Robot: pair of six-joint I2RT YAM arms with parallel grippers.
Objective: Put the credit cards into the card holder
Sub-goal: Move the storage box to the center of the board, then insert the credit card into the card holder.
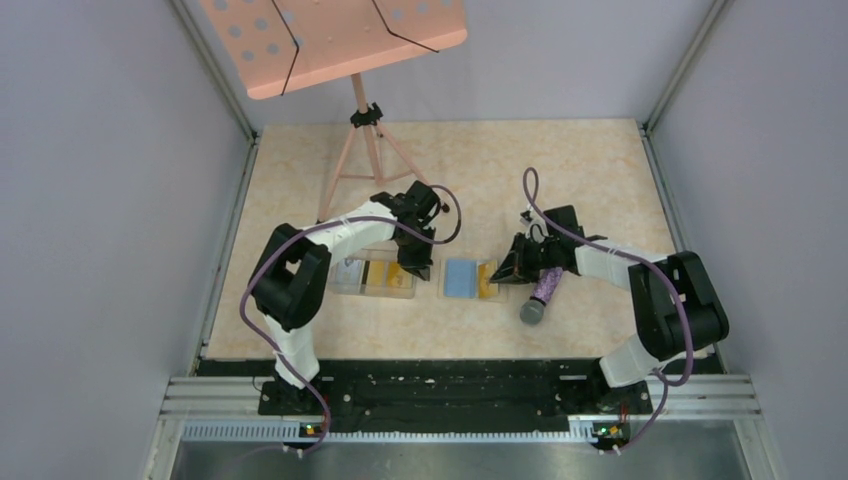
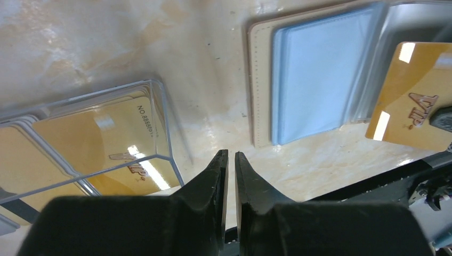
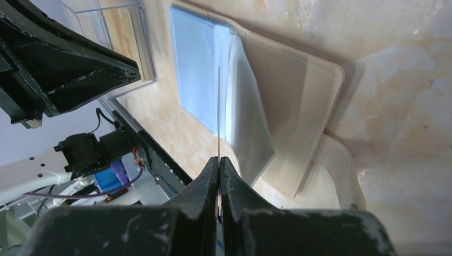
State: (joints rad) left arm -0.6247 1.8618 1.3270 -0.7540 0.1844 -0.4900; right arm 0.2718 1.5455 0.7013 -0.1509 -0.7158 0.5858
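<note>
The card holder (image 1: 460, 278) lies open on the table with its light blue inside up, tan edge showing (image 2: 258, 90) (image 3: 298, 106). My right gripper (image 1: 503, 272) (image 3: 219, 160) is shut on a gold credit card (image 2: 410, 101), seen edge-on (image 3: 219, 106), over the holder's right half by its clear sleeves. More gold cards (image 2: 106, 138) lie in a clear plastic box (image 1: 372, 276). My left gripper (image 1: 415, 265) (image 2: 231, 154) hangs over bare table between box and holder. Its jaws stand a narrow gap apart with nothing between them.
A pink music stand (image 1: 340, 40) on a tripod (image 1: 365, 150) stands at the back left. A purple-handled object with a grey head (image 1: 540, 295) lies just right of the holder, under my right arm. The black base rail (image 1: 440, 385) runs along the near edge.
</note>
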